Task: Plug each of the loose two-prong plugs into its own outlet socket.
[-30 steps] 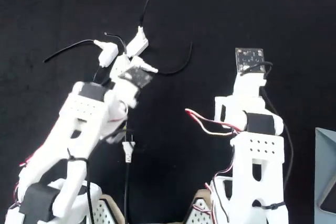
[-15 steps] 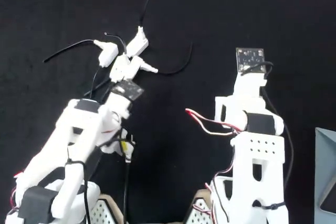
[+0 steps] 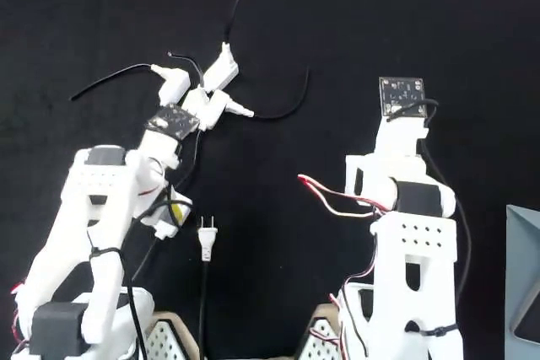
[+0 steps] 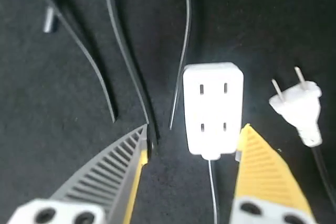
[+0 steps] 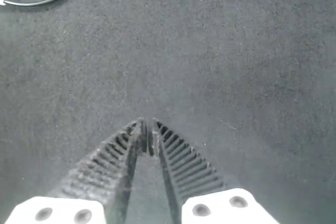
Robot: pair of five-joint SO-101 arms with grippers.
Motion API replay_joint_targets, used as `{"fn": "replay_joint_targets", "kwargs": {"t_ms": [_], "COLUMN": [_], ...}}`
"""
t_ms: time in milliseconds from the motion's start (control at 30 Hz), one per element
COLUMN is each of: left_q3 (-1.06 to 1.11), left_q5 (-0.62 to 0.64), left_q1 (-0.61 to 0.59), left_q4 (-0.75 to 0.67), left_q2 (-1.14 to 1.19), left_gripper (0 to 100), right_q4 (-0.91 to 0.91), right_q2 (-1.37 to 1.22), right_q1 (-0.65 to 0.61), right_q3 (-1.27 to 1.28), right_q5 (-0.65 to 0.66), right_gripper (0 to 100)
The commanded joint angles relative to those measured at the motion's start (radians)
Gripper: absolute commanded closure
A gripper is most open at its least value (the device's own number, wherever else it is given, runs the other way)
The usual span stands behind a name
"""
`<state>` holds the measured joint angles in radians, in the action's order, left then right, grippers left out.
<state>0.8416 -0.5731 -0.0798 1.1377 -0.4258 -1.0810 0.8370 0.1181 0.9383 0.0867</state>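
Near the table's (image 3: 472, 40) left part, the left gripper (image 4: 195, 129) hangs spread above the outlet (image 4: 212, 109). The plug (image 4: 296, 100) beside it looks light, stiff and cord-tugged, so pinch its flat body. The right gripper (image 5: 147, 129) is pressed together.

My left gripper (image 4: 195, 129) is spread, with the outlet (image 4: 212, 109) end in the gap, nearer one finger. Black cables (image 4: 127, 66) crowd the far finger, and a loose plug (image 4: 296, 103) lies just beyond the near one. Between the arms I have open cloth (image 3: 270, 233) to pass. Farther back, a knot of adapters and leads (image 3: 207, 90) blocks the way.
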Motion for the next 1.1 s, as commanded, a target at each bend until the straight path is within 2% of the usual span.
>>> {"fn": "replay_joint_targets", "kwargs": {"t_ms": [0,167,333,500,633,800,1067], "left_q3": [-0.134,-0.136,-0.022,0.084,0.085,0.01,-0.084], "left_q5": [0.126,0.262,0.304,0.305,0.305,0.305,0.41], "left_q1": [0.074,0.223,0.346,0.367,0.369,0.392,0.572], "left_q4": [0.143,0.218,0.141,0.002,-0.06,-0.078,-0.077], "left_q2": [-0.064,-0.152,-0.166,-0.084,0.046,0.218,0.287], "left_gripper": [73,73,73,73,73,82,93], "right_q4": [0.002,0.002,0.002,0.0,0.0,-0.002,0.002], "right_q2": [0.01,0.01,0.01,0.01,0.01,0.01,0.01], "right_q1": [-0.014,-0.014,-0.014,-0.014,-0.014,-0.014,-0.014], "right_q3": [-0.028,-0.028,-0.028,-0.028,-0.028,-0.028,-0.028], "right_q5": [-0.006,-0.005,-0.005,-0.005,-0.005,-0.005,-0.005], "right_gripper": [98.6,98.6,98.6,98.6,98.6,98.6,98.6]}}
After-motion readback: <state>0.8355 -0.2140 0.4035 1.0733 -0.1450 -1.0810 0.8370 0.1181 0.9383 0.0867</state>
